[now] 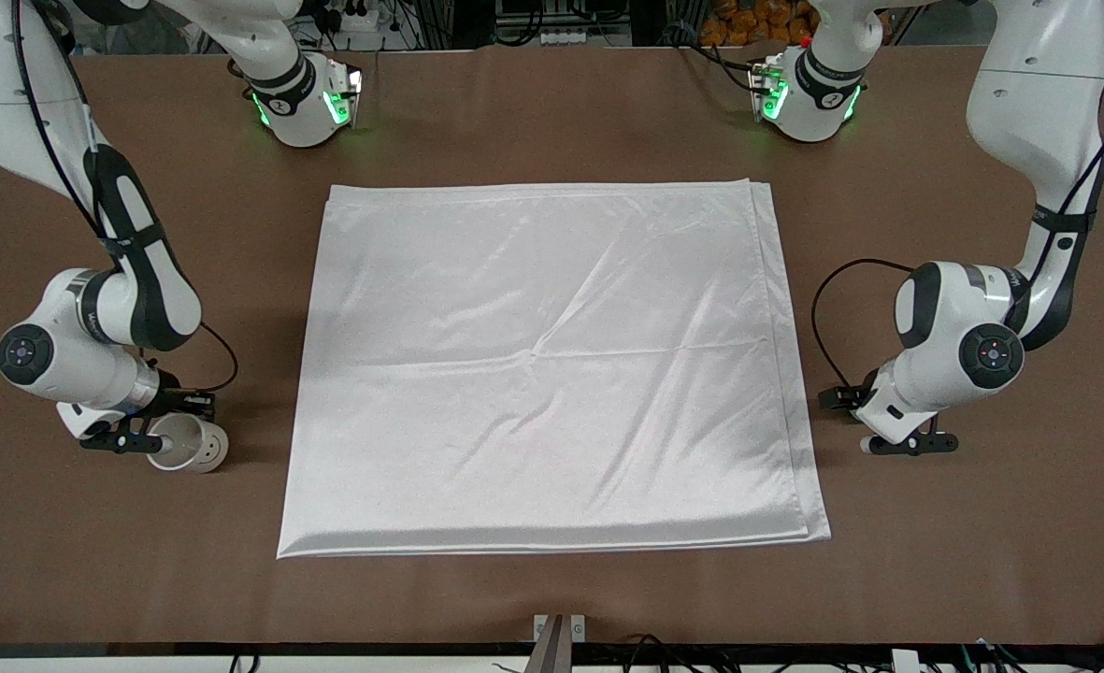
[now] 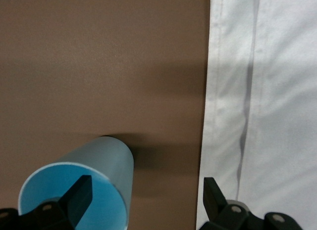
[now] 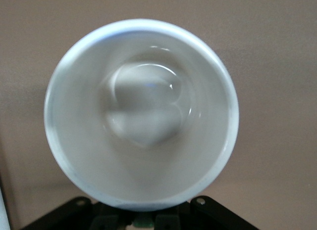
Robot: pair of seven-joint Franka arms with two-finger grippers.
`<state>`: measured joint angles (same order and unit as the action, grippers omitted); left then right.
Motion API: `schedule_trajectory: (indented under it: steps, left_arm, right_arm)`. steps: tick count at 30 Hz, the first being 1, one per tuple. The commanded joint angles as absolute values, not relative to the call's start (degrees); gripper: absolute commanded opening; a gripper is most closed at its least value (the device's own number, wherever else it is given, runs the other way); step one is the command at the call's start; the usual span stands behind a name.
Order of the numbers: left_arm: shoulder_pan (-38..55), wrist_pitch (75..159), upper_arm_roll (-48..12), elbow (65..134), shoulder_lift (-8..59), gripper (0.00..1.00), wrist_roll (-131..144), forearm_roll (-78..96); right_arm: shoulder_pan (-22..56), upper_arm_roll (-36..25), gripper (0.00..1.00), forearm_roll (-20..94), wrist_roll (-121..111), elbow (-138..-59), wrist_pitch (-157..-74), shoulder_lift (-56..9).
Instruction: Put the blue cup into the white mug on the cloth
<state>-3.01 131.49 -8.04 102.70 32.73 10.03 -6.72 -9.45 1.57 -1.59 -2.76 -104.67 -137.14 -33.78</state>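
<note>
Brown tabletop (image 1: pixel 552 589) with one cloth, one mug, one cup and two arms, each arm low over its own vessel.

Toward the right arm's end, one off-white ceramic mug (image 1: pixel 192 449) stands on bare table just off the sheet. Its mouth faces up and its long axis is vertical, so the right wrist view looks straight down into it (image 3: pixel 141 116). The right gripper (image 1: pixel 121 437) sits against its rim, nearly shut, and whether it is still closing cannot be told. Toward the left arm's end, the left gripper (image 1: pixel 911 444) is released and spread wide. One finger (image 2: pixel 81 190) is over the mouth of the single small light-blue tapered plastic cup (image 2: pixel 99 165); the other is near the sheet's edge. The cup appears upright, mouth up, narrowing toward the table. Between them lies one large shiny white creased fabric cloth (image 1: pixel 552 374), folded double and flat.
</note>
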Motion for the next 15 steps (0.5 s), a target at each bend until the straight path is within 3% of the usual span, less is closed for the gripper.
schedule_trajectory:
  steps: [1,7,9,15]
  left_arm:
    - [-3.78,132.45,-8.26,104.15,32.70,0.48,9.32,-8.35]
    - [-4.22,132.45,-8.35,104.41,32.52,0.10,9.40,-10.99]
    - [-4.22,132.45,-8.44,104.50,32.34,0.02,9.40,-10.99]
    - [-4.22,132.45,-8.44,104.59,32.08,0.00,9.40,-10.99]
  right_arm:
    - [-9.58,1.93,0.03,-2.64,-2.99,-104.68,-137.64,-34.01]
    - [-9.49,2.02,0.00,-2.64,-2.99,-104.68,-137.29,-33.31]
    - [-9.32,2.02,0.00,-2.64,-2.99,-104.59,-137.02,-33.05]
    - [-7.30,2.02,0.00,-2.64,-2.02,-104.50,-136.85,-31.12]
